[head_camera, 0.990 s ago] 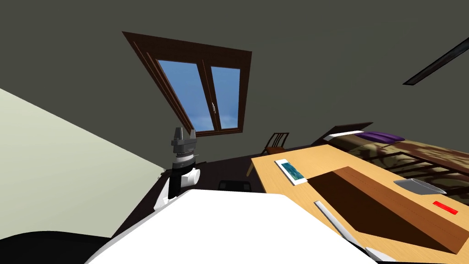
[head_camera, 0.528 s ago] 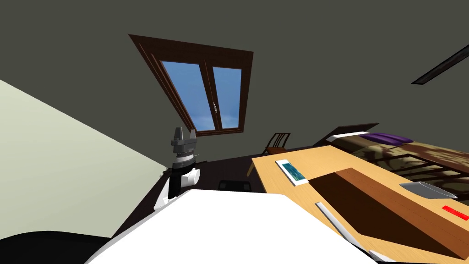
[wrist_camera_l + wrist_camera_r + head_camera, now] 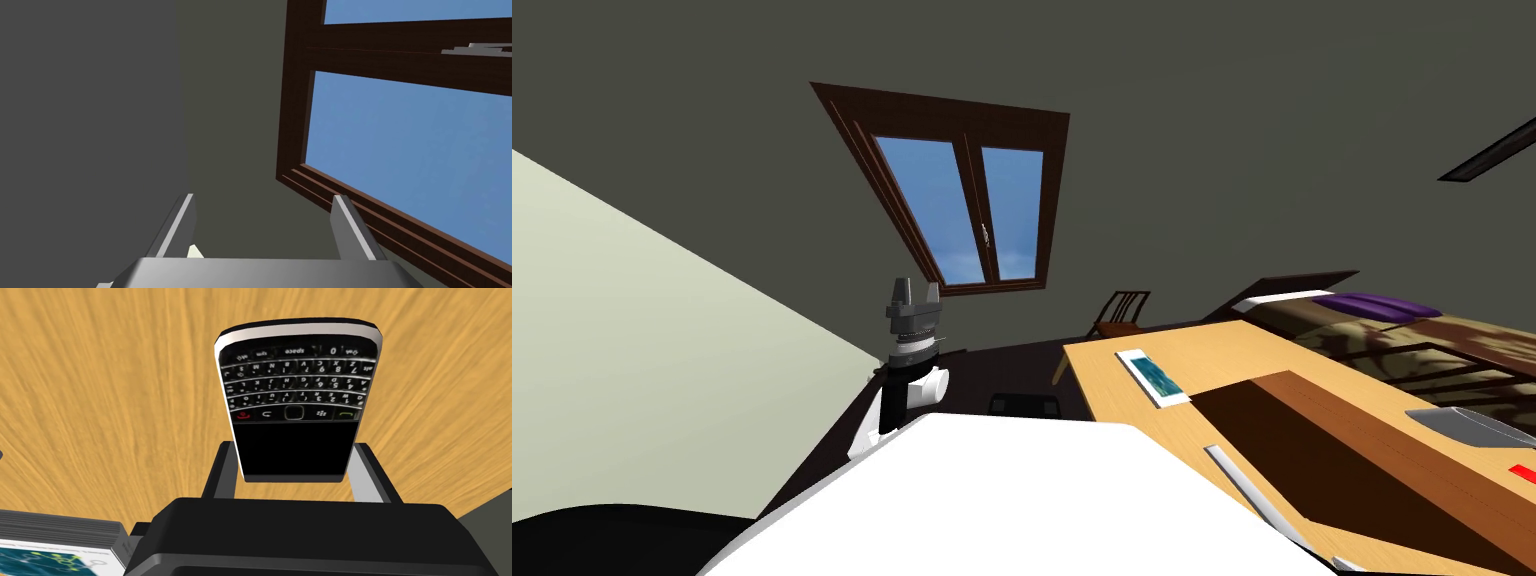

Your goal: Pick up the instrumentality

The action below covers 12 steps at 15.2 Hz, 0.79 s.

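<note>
Phone: a black phone (image 3: pixel 297 403) with a keypad and a dark screen, its screen end between the fingers of the right pincer (image 3: pixel 295 447), over the pale wooden bench (image 3: pixel 100 388); I cannot tell if it touches the wood.
Right pincer: clamped on the phone's two long sides, with the keypad end reaching out past the fingertips.
Left pincer: (image 3: pixel 263 197) stands upright at my left, fingers spread, nothing between them.
Book: (image 3: pixel 50 545) teal cover and white edges, lying on the bench just beside the right pincer's dark body.
Bowl: (image 3: pixel 1477 425) grey, further along the bench.
</note>
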{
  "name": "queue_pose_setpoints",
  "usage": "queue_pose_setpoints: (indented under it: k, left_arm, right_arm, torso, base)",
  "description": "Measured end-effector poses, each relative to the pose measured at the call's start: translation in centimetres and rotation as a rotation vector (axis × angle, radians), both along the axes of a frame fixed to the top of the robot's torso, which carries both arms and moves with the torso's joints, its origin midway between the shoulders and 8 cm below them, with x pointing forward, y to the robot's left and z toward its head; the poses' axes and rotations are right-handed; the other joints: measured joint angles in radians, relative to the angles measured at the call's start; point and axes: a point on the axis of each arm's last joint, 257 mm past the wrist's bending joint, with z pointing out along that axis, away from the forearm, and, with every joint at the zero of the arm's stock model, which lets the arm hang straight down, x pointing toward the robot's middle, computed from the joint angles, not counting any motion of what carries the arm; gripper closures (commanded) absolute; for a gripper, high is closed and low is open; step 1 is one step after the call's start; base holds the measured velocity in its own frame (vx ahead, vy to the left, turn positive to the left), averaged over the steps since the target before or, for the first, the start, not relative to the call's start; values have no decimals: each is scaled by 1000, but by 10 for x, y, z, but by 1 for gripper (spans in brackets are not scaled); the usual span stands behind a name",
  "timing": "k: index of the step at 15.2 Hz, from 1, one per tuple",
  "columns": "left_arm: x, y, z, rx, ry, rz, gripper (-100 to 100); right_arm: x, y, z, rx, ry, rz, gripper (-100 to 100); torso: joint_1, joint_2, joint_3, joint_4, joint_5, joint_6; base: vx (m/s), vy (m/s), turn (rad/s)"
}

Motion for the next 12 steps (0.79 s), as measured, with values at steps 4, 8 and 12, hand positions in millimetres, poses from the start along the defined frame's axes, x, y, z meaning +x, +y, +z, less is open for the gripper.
queue_pose_setpoints:
  k: [4, 8, 12]
  left_arm:
    - [0, 0, 0, 0, 0, 0, 0]
    - [0, 0, 0, 0, 0, 0, 0]
    - [0, 0, 0, 0, 0, 0, 0]
  right_arm:
    - [-3, -3, 1, -2, 3, -24, 100]
    - [-10, -7, 3, -7, 13, -47, 100]
    - [-21, -14, 6, -20, 32, -58, 100]
  torso:
    - [0, 0, 0, 0, 0, 1]
    - [0, 0, 0, 0, 0, 2]
    - [0, 0, 0, 0, 0, 2]
  base:
    - [-12, 6, 33]
    - [-10, 3, 23]
    - [-12, 3, 23]
